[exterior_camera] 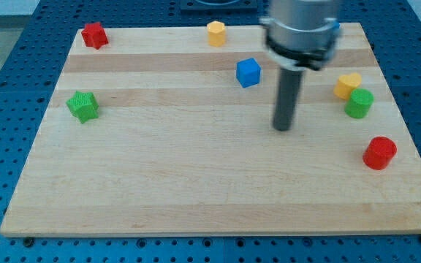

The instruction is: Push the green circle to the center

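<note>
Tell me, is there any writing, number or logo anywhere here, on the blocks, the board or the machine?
None: no word, number or sign can be read.
The light wooden board, the small green round block and the other blocks are plain.
The grey arm housing is blurred, with nothing legible.

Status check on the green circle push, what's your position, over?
My tip down on the board, left of the green circle, not touching. Circle near the view's right edge, against the yellow block. Red circle below it.

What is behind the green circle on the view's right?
A yellow block sits right behind the green circle, toward the view's top-left; its lower edge is covered, so contact cannot be confirmed. My tip stands apart, to the view's left.
</note>
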